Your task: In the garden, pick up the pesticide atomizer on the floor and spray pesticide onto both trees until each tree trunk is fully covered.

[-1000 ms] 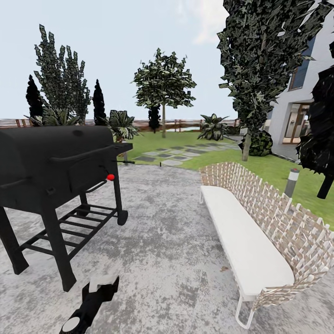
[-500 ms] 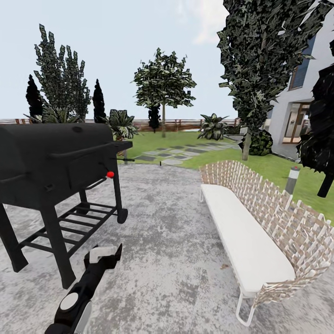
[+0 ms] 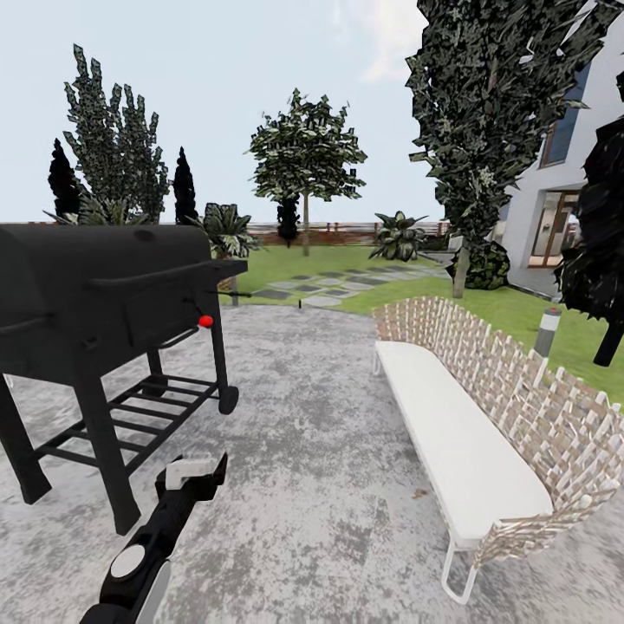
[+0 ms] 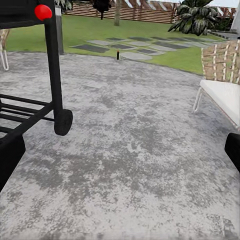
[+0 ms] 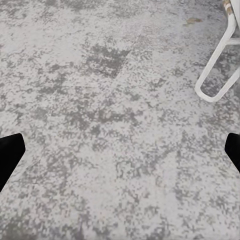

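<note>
Both trees (image 3: 305,156) stand far beyond the spread left tool (image 3: 195,477).

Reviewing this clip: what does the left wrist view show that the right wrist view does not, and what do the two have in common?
Left wrist alone: the black grill's leg and wheel, its red knob, the green lawn with stepping stones, a small dark object at the patio edge, too small to identify, and the wooden fence. Right wrist alone: a close look down at the bench's white tubular foot. Both: the grey mottled stone patio, part of the bench, and dark fingertips wide apart at the picture's edges, with nothing between them.
</note>
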{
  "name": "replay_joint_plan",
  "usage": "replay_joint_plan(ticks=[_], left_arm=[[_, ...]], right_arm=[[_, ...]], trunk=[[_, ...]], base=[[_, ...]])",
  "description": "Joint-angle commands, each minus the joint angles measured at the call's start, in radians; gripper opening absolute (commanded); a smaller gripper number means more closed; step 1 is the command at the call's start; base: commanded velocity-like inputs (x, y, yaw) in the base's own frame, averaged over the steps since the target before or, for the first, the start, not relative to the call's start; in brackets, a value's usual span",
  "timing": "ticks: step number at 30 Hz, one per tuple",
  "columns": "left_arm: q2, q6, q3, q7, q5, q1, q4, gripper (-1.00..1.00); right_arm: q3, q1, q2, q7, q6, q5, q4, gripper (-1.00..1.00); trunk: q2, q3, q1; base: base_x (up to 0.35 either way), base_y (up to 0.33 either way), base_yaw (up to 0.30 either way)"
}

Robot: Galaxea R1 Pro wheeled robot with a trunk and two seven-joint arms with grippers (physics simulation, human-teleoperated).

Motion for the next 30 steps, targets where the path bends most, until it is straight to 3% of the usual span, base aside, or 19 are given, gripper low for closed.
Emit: replay_joint_plan(ticks=[1,16,25,30], left_arm=[[0.000,0.000,0.000,0.000,0.000,0.000,0.000,1.00],[0.001,0.002,0.002,0.002,-0.001,0.000,0.000,1.00],[0.002,0.000,0.001,0.003,-0.001,0.000,0.001,1.00],[0.001,-0.001,0.002,0.003,-0.001,0.000,-0.002,1.00]], right_arm=[[0.000,0.000,0.000,0.000,0.000,0.000,0.000,1.00],[-0.009,0.000,-0.006,0.001,-0.001,0.000,-0.007,1.00],[-0.005,0.000,-0.056,0.002,0.000,-0.006,-0.129,1.00],[-0.001,0.000,-0.062,0.002,0.000,-0.007,-0.208,1.00]], trunk=[[-0.007,-0.003,0.004],[-0.112,-0.050,0.061],[-0.175,-0.078,0.096],[-0.210,-0.094,0.115]], base=[[0.000,0.000,0.000],[0.000,0.000,0.000],[0.000,0.000,0.000],[0.000,0.000,0.000]])
